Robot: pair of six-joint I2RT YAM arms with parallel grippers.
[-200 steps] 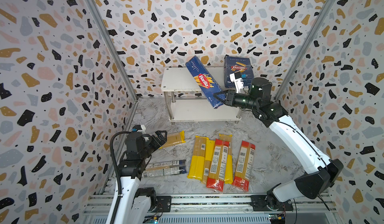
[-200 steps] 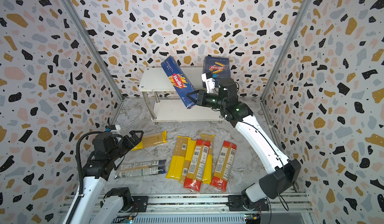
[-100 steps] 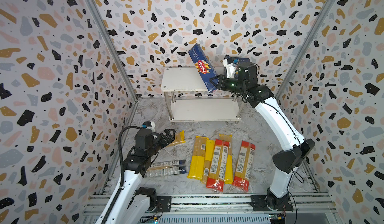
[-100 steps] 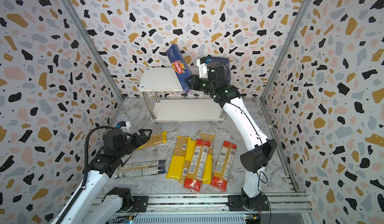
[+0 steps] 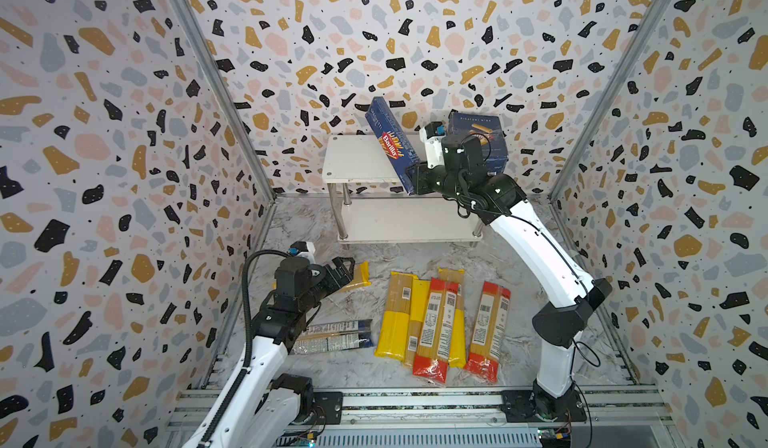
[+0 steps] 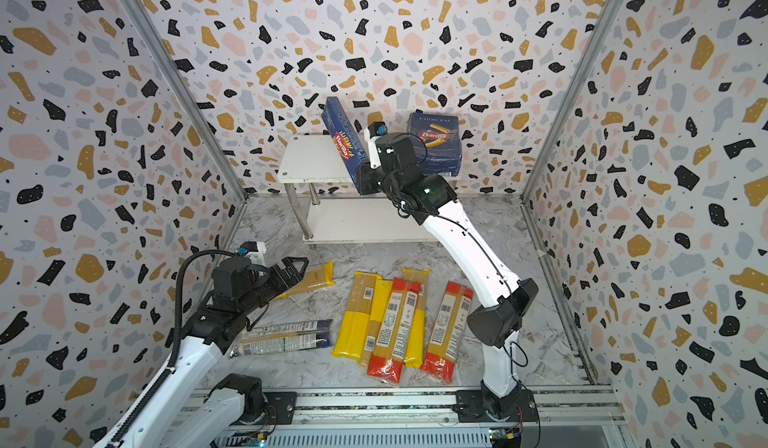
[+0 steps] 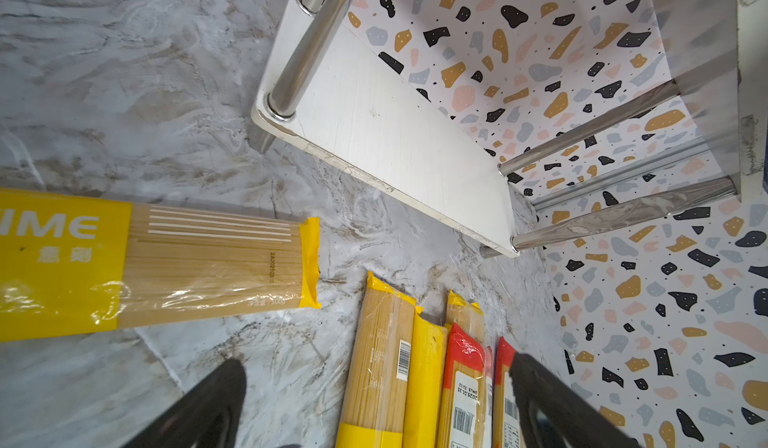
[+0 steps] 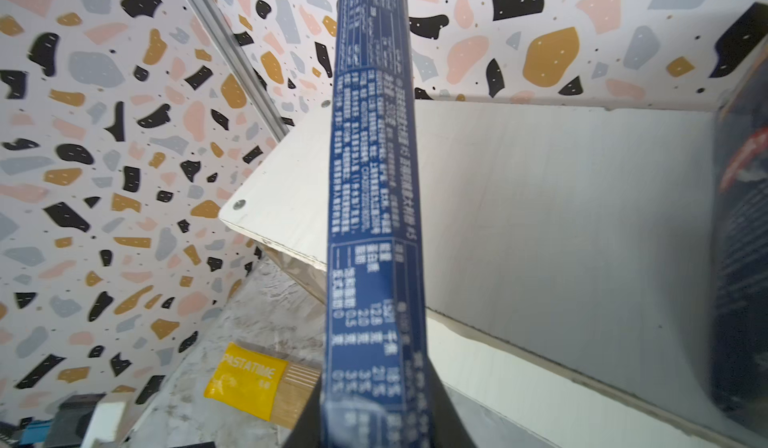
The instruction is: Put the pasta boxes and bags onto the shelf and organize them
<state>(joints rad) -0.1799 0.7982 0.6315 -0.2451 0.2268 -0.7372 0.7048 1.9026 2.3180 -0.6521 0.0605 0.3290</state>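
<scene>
With the marble floor (image 5: pixel 523 354) in both top views read as a clock face, 12 at the back wall: the shelf (image 5: pixel 357 163) (image 6: pixel 307 163) stands at 12; its lower board (image 5: pixel 407 221) (image 7: pixel 386 134) is bare; on its top board (image 8: pixel 540 217) the wide Barilla rigatoni box (image 5: pixel 492 134) (image 6: pixel 436 142) stands upright toward 1 o'clock, at the back right corner; the right gripper (image 5: pixel 415 178) (image 6: pixel 365 180) has its fingers (image 8: pixel 446 408) clamped on the lower end of the long narrow Barilla box (image 5: pixel 390 146) (image 6: pixel 343 142) (image 8: pixel 374 217), one finger on each broad face; that box is tilted, its free end leaning up toward 11 o'clock over the middle of the top board and its gripped end crossing the board's front edge; whether it touches the board cannot be told; it stands apart from the rigatoni box, with the gripper's wrist between them

The left gripper (image 5: pixel 343 267) (image 6: pixel 293 269) (image 7: pixel 374 363) sits at 8 o'clock, fingers (image 7: pixel 208 408) spread wide and holding nothing, well above the floor by the yellow PASTATIME bag (image 5: pixel 360 273) (image 6: pixel 318 277) (image 7: pixel 166 267) (image 8: pixel 249 379), which lies flat on the floor; at 7 o'clock lies the clear bag with dark-blue ends (image 5: pixel 336 336) (image 6: pixel 286 338), partly under the left arm; at 6 o'clock the yellow bags (image 5: pixel 395 313) (image 6: pixel 357 313) and the red-ended bags (image 5: pixel 488 333) (image 6: pixel 446 333) lie side by side, some overlapping, their lengths running from 12 to 6
</scene>
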